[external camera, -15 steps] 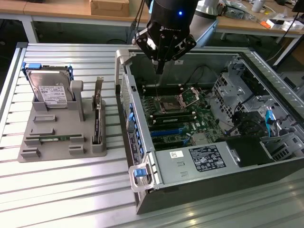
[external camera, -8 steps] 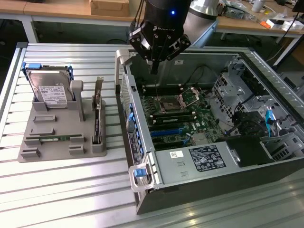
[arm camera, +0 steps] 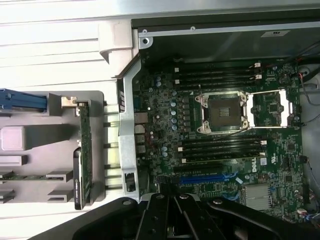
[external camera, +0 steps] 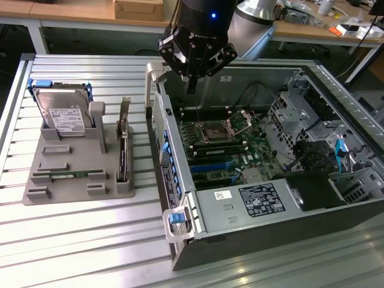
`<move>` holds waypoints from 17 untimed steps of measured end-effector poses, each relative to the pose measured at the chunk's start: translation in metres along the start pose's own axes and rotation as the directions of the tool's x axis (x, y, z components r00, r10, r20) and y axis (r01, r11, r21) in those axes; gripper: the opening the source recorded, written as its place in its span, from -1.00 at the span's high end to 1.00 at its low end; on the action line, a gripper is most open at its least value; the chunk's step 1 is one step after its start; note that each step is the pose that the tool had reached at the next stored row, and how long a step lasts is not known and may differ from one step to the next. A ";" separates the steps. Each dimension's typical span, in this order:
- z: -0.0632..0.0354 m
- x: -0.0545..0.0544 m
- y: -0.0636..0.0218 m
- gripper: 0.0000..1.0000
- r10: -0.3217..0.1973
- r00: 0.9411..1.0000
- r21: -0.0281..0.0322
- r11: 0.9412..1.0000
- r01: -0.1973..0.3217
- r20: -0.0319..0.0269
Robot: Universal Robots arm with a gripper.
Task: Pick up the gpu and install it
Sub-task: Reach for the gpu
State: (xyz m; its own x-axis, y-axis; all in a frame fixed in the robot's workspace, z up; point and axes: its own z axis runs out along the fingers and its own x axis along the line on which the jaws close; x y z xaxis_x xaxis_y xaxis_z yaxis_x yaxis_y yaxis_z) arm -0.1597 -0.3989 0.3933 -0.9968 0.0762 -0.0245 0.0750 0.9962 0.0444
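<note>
Gripper (external camera: 192, 83) empty, jaws closed, above open computer case (external camera: 270, 240).
Gpu (external camera: 123, 150) stands on edge in grey holder (external camera: 60, 163), well apart from jaws, evidently racked for easy grasping.

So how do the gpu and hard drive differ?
The gpu is a slim dark card with a silver end bracket; the hard drive is boxy and silver with a white label. The gpu stands nearer the computer case than the hard drive. Both stand upright in the gray holder.
</note>
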 end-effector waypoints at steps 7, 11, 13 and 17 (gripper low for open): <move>-0.0003 0.009 -0.0007 0.79 0.000 1.000 0.000 1.000 0.000 0.000; -0.0005 0.016 -0.0012 0.79 0.000 1.000 0.000 1.000 0.000 0.000; -0.0005 0.019 -0.0014 0.79 0.000 1.000 0.000 1.000 0.000 0.000; -0.0007 0.025 -0.0019 0.79 0.000 1.000 0.000 1.000 0.000 0.000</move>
State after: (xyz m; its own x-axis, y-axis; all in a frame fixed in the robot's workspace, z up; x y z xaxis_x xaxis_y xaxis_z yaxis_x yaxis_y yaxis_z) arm -0.1850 -0.3989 0.3933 -0.9968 0.0763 -0.0245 0.0751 0.9962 0.0444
